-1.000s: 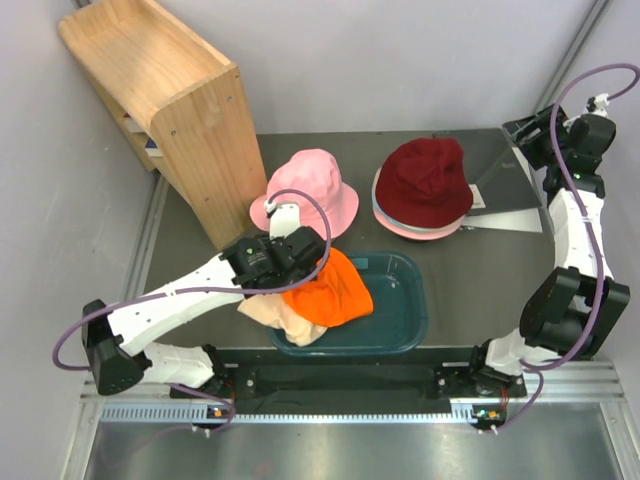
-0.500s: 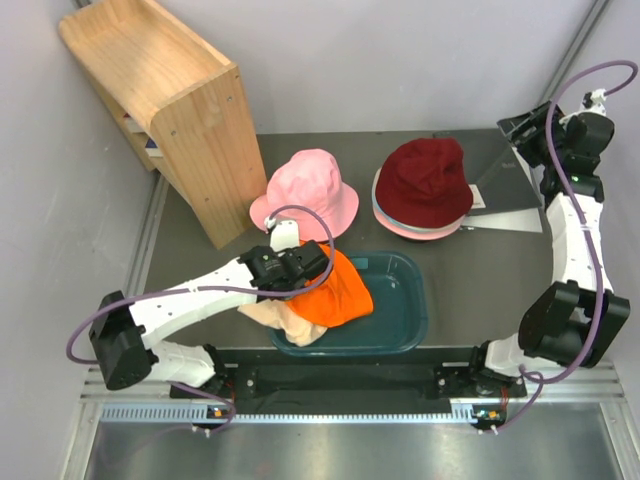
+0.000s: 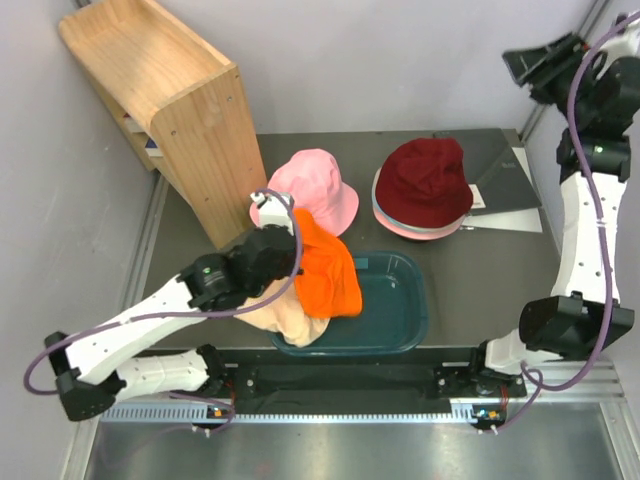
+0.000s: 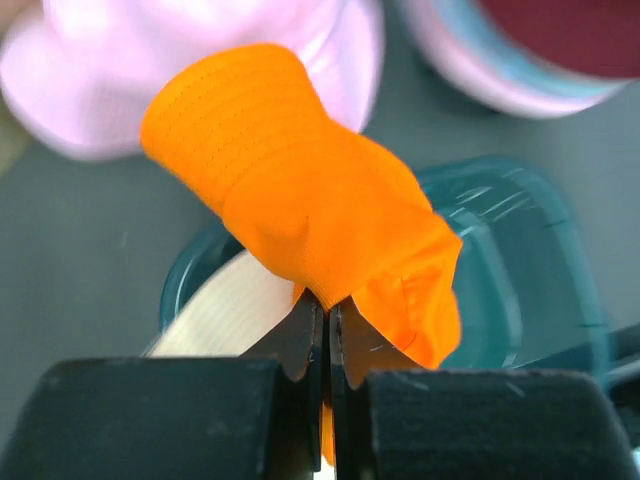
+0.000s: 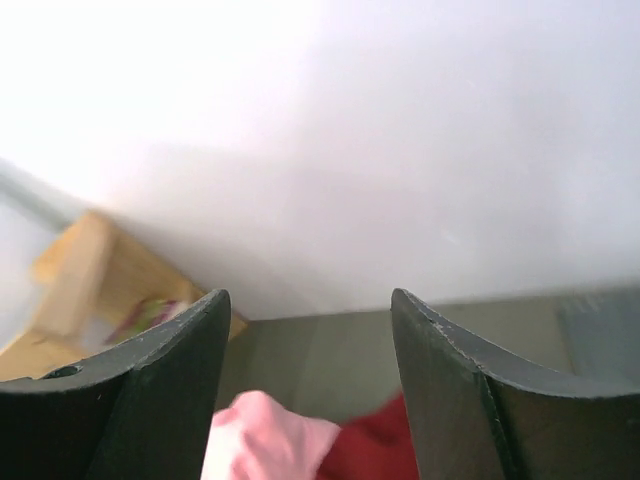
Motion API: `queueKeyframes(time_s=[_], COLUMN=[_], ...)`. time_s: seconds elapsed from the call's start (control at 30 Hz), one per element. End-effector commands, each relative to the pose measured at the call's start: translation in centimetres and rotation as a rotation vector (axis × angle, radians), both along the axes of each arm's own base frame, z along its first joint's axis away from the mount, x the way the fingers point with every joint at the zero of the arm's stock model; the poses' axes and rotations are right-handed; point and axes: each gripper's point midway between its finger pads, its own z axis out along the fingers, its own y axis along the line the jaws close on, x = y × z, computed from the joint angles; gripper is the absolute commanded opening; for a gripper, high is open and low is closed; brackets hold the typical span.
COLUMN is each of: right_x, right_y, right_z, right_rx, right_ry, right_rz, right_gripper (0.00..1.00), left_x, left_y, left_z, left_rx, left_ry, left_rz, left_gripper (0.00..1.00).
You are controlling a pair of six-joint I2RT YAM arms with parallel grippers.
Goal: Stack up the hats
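Orange hat [image 3: 325,275] pinched in the left gripper [image 4: 327,312] above the dark table [image 3: 480,285]; right gripper [image 5: 308,297] open near grey wall [image 3: 400,60]

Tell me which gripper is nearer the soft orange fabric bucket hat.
Left. The left gripper is shut on the orange hat; the right gripper hangs open, high above the far right corner.

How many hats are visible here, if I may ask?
6: orange hat pinched in the left end effector, beige hat under it in the tub, pink hat behind, maroon hat atop teal brim and pink brim. More may hide.
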Motion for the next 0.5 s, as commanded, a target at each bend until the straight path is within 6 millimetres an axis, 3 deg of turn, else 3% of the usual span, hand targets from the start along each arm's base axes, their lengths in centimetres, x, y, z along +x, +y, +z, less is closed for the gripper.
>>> queueKeyframes(time_s=[0.0,0.07,0.1,0.13,0.17,0.23,0.33,0.37,0.4,0.47], right_x=[-4.1,-5.8,-6.4,-7.6,-8.5,-10.5,-13.0,-13.9,-13.9,-15.3], right_y=[6.6,10.3,12.0,15.1,16.4,20.2,23.5,23.9,24.5,25.0], right_z=[8.4,9.0,8.5,8.2,7.9,6.4,4.4,4.2,2.5,2.1], right_rx=[-0.1,-0.114,-0.12,-0.109,-0.102,-0.082,-0.048,-0.039,-0.02,-0.014], right_ry=[-0.241,-0.284,-0.295,-0.302,-0.301,-0.288,-0.261,-0.262,-0.217,-0.231], right_rz=[0.267,0.375,0.447,0.544,0.593,0.734,0.874,0.899,0.923,0.958], right_gripper=[0.65,0.66,0.66,0.66,0.66,0.66,0.66,0.66,0.66,0.66], left_x=[1.0,1.3,1.3,1.4,1.7,2.0,2.4,2.7,2.9,3.5], left_y=[-2.4,-2.7,-2.7,-2.8,-3.3,-3.4,-3.7,-3.9,-3.9,-4.4], left_z=[11.7,14.0,15.8,16.7,17.2,20.2,23.3,23.6,24.4,25.0], left_rx=[-0.206,-0.208,-0.226,-0.21,-0.202,-0.226,-0.266,-0.264,-0.272,-0.266], left_ry=[-0.338,-0.413,-0.447,-0.478,-0.49,-0.564,-0.652,-0.667,-0.687,-0.71], left_rz=[-0.168,-0.198,-0.204,-0.22,-0.229,-0.231,-0.219,-0.217,-0.208,-0.198], left_gripper=[0.0,0.0,0.0,0.0,0.0,0.0,0.0,0.0,0.0,0.0])
